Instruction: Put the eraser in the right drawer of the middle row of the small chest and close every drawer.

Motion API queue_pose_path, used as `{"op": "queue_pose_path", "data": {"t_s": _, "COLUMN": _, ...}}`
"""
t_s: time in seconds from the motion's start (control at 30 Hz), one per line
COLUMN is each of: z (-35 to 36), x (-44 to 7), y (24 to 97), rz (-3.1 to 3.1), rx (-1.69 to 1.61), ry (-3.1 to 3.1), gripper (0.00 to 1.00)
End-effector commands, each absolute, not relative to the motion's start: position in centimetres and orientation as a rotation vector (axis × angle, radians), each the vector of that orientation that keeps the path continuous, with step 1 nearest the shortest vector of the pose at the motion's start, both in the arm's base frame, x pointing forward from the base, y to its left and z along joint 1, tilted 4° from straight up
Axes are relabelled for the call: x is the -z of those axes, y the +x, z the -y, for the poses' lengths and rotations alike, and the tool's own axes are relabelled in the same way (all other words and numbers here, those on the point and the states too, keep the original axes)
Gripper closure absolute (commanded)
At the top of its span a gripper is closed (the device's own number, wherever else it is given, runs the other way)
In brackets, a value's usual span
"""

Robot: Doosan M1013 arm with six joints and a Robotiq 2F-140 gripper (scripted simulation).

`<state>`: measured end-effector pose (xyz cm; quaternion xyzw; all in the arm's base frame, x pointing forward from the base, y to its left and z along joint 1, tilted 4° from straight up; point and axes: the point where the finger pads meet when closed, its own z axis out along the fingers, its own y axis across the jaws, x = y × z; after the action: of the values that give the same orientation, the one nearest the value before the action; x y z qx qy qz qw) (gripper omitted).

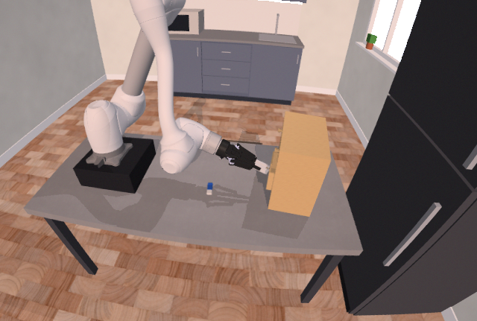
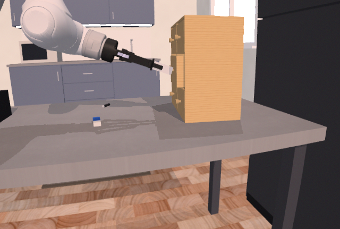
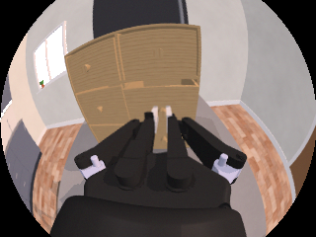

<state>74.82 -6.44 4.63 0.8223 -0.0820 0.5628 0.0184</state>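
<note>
My fingers (image 2: 168,69) are nearly pressed together. I judge them to be pinching the knob of the right middle drawer (image 2: 179,69), though the knob itself is hidden between my pads in every view. That drawer stands a little way out of the chest (image 2: 214,67), while the other fronts look flush with their knobs showing.

So the step in hand is opening the drawer, and the eraser has not been touched. The next move calls for a straight, level pull, just far enough to leave a gap the eraser can drop through. It must stay well short of half the tray's length, or the tray will droop. The chest must also not drag along with it. After that I have to let go, back off and go down for the eraser.

The wrist view shows which column I am on. My pads sit on the right-hand front of the middle row, with a ledge of open tray above them. It shows nothing of the eraser.

The exterior view shows from the side how far the tray is out. It also shows the eraser (image 2: 96,121) lying blue end up on the worktop (image 2: 192,144), well apart from the chest. A small dark stick (image 2: 105,105) lies beyond it. In the top view the eraser lies below my forearm.
</note>
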Motion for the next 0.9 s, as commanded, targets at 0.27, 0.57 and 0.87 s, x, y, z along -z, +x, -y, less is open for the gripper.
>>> {"op": "queue_pose_path", "data": {"t_s": 0.27, "z": 6.2, "x": -4.7, "y": 73.5, "rz": 0.255, "rx": -1.748, "ry": 2.553, "gripper": 0.92}}
{"op": "queue_pose_path", "data": {"t_s": 0.57, "z": 6.0, "x": -4.7, "y": 72.2, "rz": 0.255, "rx": -1.748, "ry": 2.553, "gripper": 0.92}}
{"op": "queue_pose_path", "data": {"t_s": 0.87, "z": 5.9, "x": -4.7, "y": 71.4, "rz": 0.255, "rx": -1.748, "ry": 2.553, "gripper": 0.92}}
